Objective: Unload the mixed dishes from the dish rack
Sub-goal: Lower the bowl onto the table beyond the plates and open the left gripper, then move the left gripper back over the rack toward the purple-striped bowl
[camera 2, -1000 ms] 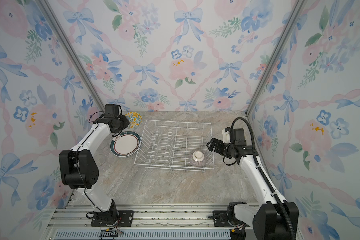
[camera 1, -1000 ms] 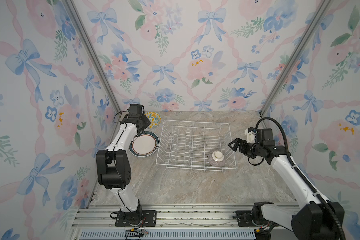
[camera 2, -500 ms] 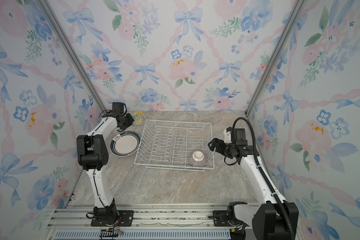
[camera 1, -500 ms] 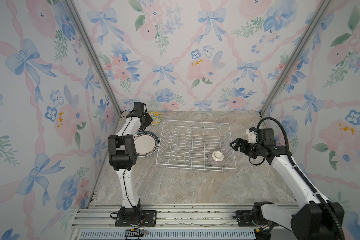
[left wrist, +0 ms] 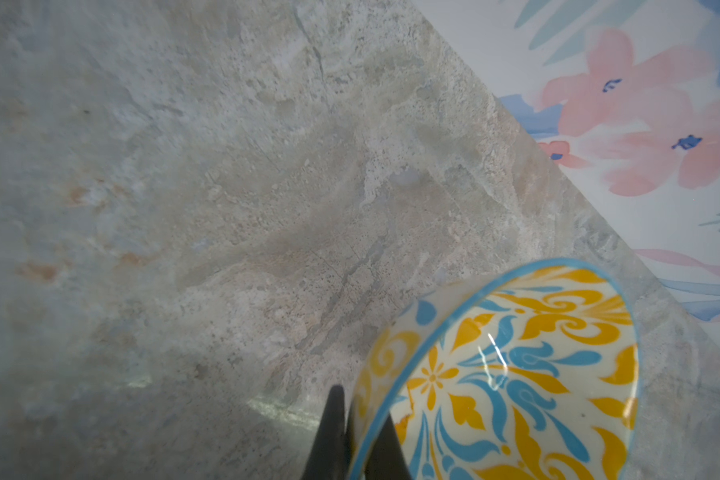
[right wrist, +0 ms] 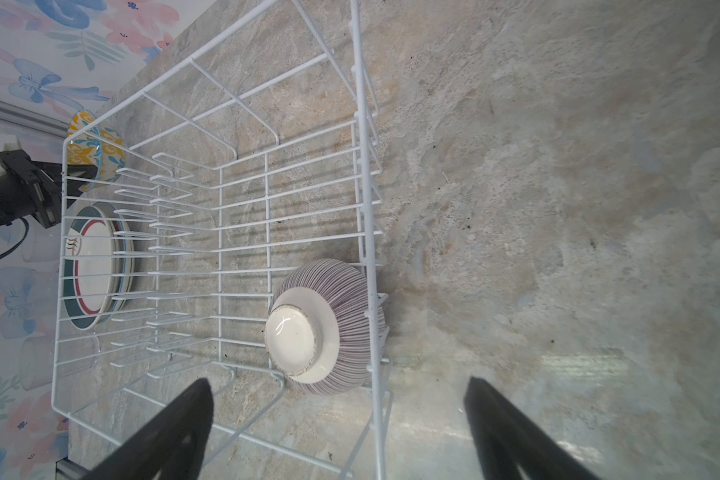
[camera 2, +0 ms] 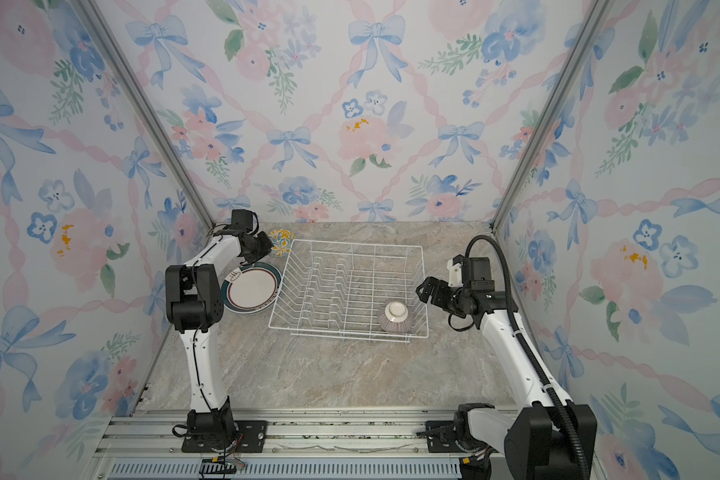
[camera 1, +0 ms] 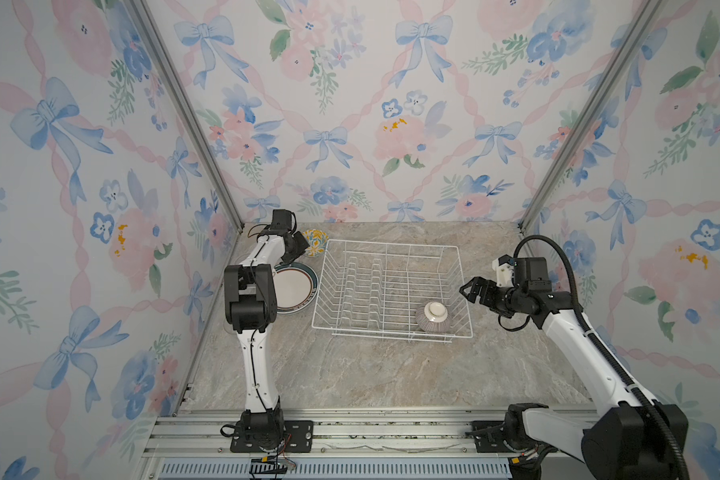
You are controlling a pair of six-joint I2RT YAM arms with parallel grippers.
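Dish rack (camera 1: 366, 286) sits central on the surface (camera 1: 350, 365), holding 1 purplish striped bowl (camera 1: 432, 316) upside down in its near right corner. Left jaws clamp the rim of the yellow-blue bowl (left wrist: 516, 374), tilted just outside the rack's far left corner. Plates (camera 1: 294, 286) stacked left of rack. Right jaws wide, empty, just beside rack's right side.

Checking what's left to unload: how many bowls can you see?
2. A striped bowl, upside down in the near right corner of the rack; a yellow-blue bowl outside its far left corner, rim pinched by the left gripper. None seems hidden.
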